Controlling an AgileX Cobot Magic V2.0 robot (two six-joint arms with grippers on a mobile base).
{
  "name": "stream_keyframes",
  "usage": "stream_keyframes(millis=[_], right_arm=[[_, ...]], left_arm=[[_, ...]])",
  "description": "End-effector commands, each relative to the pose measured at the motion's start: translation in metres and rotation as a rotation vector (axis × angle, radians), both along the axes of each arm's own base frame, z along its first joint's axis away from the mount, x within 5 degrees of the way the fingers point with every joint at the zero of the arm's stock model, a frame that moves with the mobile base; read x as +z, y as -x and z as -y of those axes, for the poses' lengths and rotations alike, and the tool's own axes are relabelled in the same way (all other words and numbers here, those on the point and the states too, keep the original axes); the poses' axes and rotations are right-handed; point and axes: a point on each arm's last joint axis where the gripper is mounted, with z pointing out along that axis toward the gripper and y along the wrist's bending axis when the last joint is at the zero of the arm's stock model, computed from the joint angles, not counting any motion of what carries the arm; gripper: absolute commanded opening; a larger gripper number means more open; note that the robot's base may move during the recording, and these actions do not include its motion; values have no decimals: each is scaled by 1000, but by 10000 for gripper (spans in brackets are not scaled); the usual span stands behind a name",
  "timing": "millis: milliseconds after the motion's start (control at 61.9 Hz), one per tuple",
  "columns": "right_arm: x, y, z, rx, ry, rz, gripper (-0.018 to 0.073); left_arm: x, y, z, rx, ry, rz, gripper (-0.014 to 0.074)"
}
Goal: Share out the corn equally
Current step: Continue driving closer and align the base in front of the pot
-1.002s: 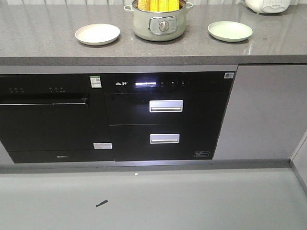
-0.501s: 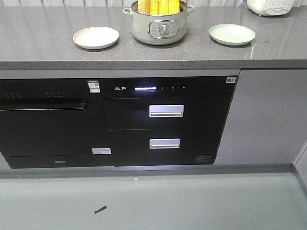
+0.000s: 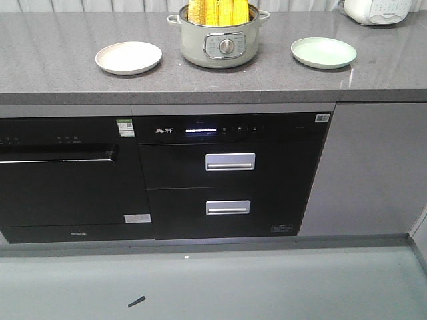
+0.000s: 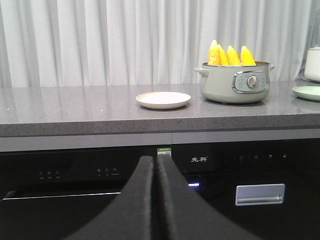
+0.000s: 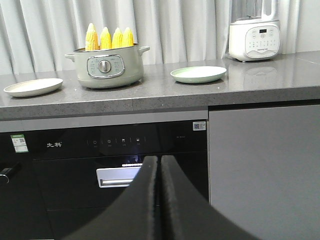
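4 corn cobs (image 5: 108, 38) stand upright in the pot (image 5: 107, 71) on the countertop (image 5: 200, 91).

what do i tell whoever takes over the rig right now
Left tool: shut, empty, low in front of the cabinets.
Right tool: shut, empty, likewise low.
Corn: all upright in the pale green pot on the countertop; four tips show in the wrist views.
Cream plate and green plate: both bare, one on each side of the pot.
Done: nothing plated yet.
Left: raise and open a tool, lift cobs out, probably two to each plate if four is the full count.
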Motion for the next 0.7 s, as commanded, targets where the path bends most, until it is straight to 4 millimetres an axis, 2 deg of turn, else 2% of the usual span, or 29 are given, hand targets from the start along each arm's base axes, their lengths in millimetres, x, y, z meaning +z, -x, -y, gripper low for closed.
stream_keyframes(millis=[0,679], right_arm=[[4,0,0,-7,11,73,-2],[4,0,0,-7,11,73,-2]], left_arm=[[3,1,0,-2,10,71,-7],[3,1,0,-2,10,71,-7]])
